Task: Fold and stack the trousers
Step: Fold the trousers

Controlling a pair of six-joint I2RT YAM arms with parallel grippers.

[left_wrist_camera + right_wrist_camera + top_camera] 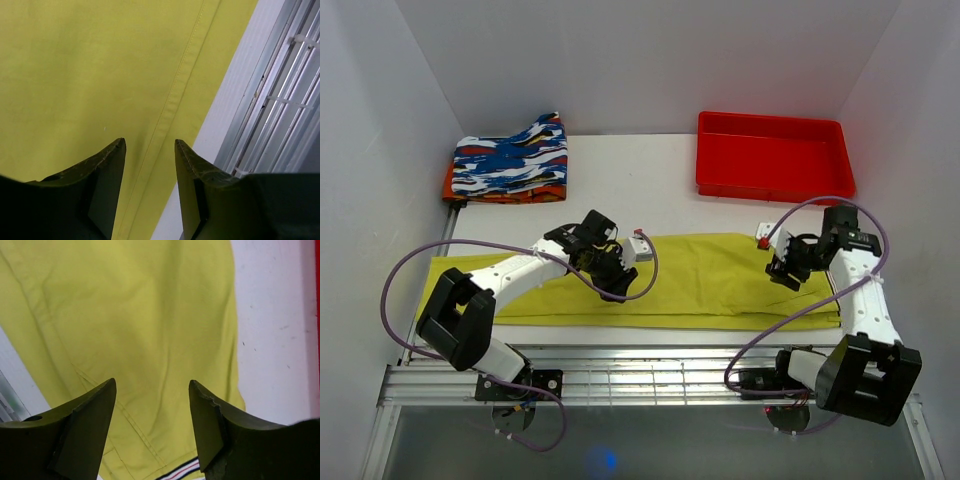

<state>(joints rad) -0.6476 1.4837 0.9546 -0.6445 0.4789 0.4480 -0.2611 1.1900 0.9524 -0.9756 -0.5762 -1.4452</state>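
Trousers: the yellow-green trousers are spread flat as one long strip across the near part of the bench, running left to right.
Waist end: it is judged to lie to the right, since a dark-and-white striped band is seen at the cloth's edge in the right wrist view.
Left hand: the left hand is held partly open over the middle of the strip, with nothing gripped; a stitched seam near the front edge runs between its fingers.
Right hand: the right hand is likewise partly open and empty, poised above the waist end.
Other things: a folded patterned garment lies at the far left corner and a red tray at the far right, both well apart from the trousers.
Step in hand: no crosswise fold is seen; a grasp for that fold is judged to be in preparation.
Next move: both hands would need to be lowered and closed on the cloth, all layers being caught together, so that one end can be carried over the other without bunching.
Stacking: not yet begun; the patterned garment is judged the likely place.
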